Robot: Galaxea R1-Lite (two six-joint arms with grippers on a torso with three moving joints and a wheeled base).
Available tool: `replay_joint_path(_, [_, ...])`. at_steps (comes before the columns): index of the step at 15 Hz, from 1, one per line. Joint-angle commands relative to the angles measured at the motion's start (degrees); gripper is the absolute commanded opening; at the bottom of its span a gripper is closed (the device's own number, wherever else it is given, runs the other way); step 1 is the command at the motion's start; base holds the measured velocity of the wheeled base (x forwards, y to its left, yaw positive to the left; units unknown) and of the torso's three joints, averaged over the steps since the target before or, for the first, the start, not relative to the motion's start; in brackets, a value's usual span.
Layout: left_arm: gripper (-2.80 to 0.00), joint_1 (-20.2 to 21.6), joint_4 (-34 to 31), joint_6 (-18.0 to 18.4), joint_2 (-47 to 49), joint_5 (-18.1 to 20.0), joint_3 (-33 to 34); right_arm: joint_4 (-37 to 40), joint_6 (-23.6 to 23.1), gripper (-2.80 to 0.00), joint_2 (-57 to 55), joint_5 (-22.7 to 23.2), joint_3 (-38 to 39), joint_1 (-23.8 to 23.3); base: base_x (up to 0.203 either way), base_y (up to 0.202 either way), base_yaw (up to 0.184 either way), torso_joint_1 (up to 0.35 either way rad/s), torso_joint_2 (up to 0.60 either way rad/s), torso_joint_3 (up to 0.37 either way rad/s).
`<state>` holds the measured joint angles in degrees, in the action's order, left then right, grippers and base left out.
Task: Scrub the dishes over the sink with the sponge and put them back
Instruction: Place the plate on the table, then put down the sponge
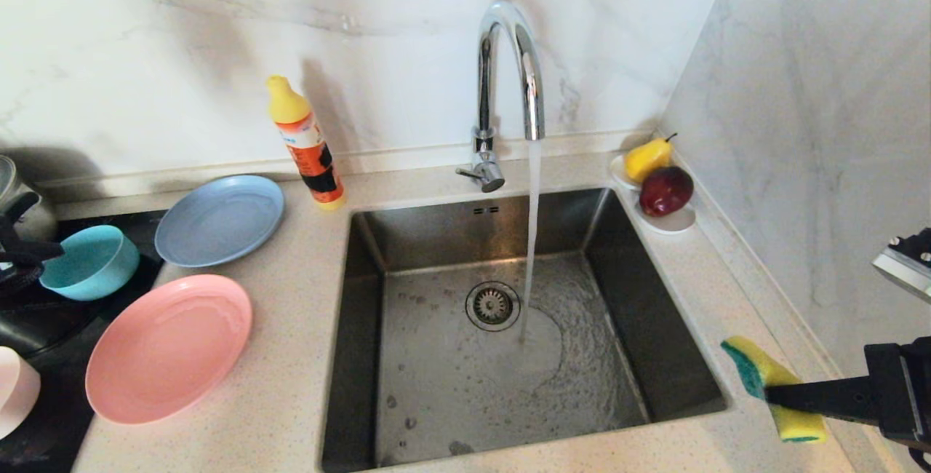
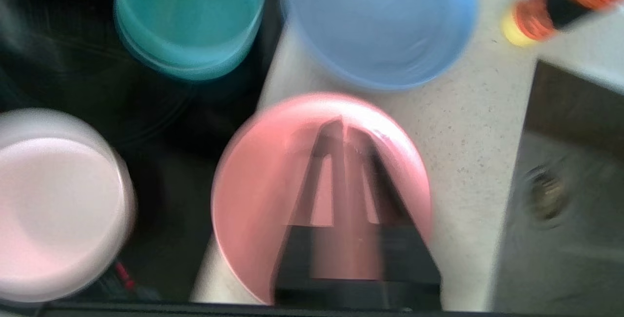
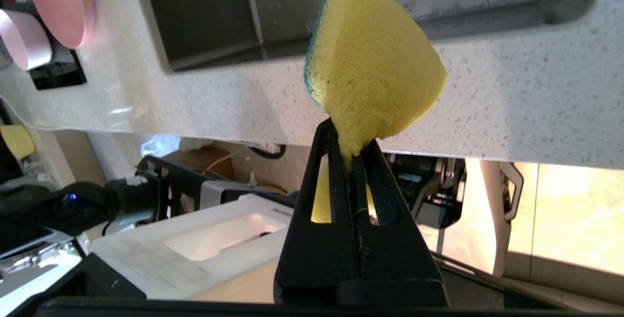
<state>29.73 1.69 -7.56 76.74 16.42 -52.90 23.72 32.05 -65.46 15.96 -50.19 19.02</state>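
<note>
Right wrist view: right gripper clamped on sponge, soft, squashed thin at the pinch, hanging over counter edge just beside sink. Left gripper closed, empty, above salmon-pink plate on counter. Looks light, stiff, slick if wet; best pinched at rim. Detergent bottle label unreadable. Tap running.

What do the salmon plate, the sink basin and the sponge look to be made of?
Salmon plate: probably plastic, an opaque even colour with a soft satin sheen. Sink: brushed stainless steel, grey with dull reflections. Sponge: porous yellow foam with a green scouring layer.
</note>
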Motion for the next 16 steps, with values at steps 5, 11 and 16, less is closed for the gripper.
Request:
replay_joint_path(5, [-2.80, -21.88, 18.38, 13.40, 2.93, -14.07, -2.15, 0.10, 0.12, -2.80, 0.60, 0.13, 0.09, -1.53, 0.000, 0.000, 0.000, 0.000, 0.00, 0.000])
replay_joint_path(11, [-2.80, -32.64, 25.23, 14.42, -13.24, -20.18, 5.94, 0.10, 0.12, -2.80, 1.07, 0.13, -0.23, -1.53, 0.000, 0.000, 0.000, 0.000, 0.00, 0.000])
replay_joint_path(16, [-2.80, -33.70, 15.52, 12.10, -39.36, -20.55, 15.91, 0.10, 0.29, -2.80, 1.14, 0.13, 0.18, -1.53, 0.000, 0.000, 0.000, 0.000, 0.00, 0.000])
